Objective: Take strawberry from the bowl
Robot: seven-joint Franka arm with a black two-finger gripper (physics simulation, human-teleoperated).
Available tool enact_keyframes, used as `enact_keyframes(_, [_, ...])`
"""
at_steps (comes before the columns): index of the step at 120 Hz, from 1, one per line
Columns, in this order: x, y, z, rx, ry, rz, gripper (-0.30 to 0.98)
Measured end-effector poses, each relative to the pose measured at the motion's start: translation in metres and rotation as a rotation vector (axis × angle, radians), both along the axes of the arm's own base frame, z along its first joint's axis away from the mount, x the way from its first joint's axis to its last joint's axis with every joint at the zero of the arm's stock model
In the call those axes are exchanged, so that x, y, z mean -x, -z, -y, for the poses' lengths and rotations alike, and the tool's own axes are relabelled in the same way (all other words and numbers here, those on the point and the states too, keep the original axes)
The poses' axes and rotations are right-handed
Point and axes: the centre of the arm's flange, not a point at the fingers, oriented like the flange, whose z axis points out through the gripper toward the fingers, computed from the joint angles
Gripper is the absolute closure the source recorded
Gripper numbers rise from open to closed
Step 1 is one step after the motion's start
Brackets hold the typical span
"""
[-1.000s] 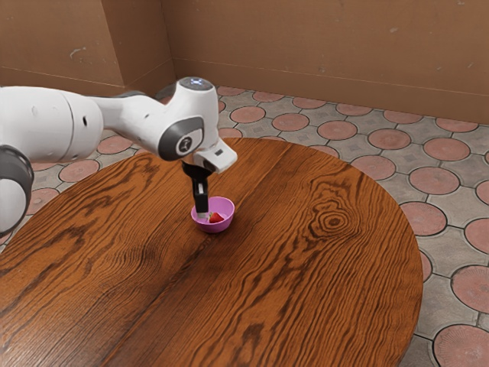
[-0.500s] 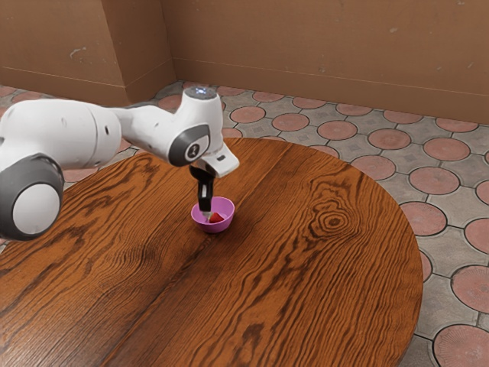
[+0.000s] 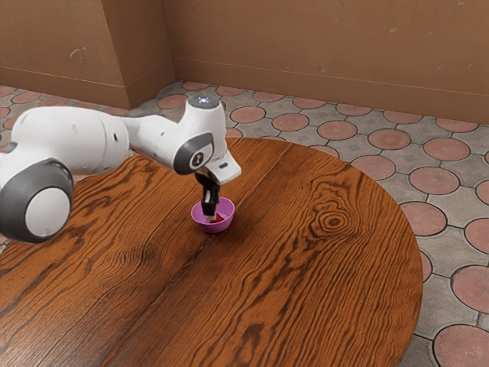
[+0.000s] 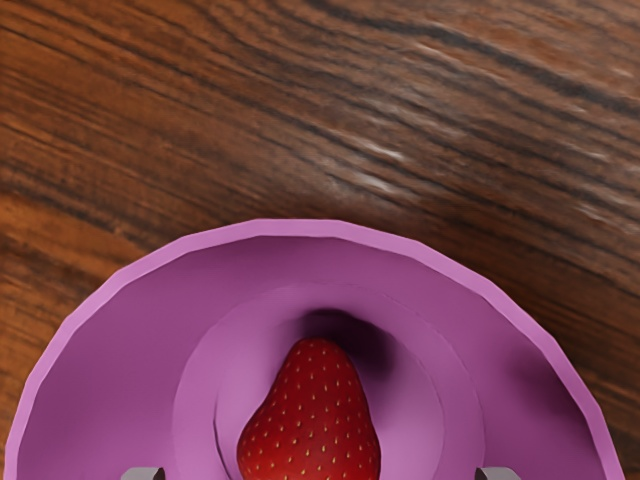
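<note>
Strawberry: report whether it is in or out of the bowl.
In: the wrist view shows the strawberry lying inside the purple bowl, within its rim.

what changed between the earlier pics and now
The gripper has moved lower and toward the exterior view's right, further over the strawberry, with its fingers open. Nothing was gripped or let go. The strawberry still lies in the bowl, which stayed put.

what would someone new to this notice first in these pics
Probably the red strawberry, vivid against the bright purple-pink bowl it lies in, on the round wooden table. Next, likely, the big white arm reaching in from the exterior view's left, with its black gripper down at the bowl, open, a fingertip on either side of the strawberry.
</note>
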Motion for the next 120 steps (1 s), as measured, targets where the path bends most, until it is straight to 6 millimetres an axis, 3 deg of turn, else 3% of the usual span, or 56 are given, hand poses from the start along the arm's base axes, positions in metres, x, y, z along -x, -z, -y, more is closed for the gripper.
enact_keyframes(120, [-0.005,0.027,-0.013,0.026,0.029,0.012,0.31])
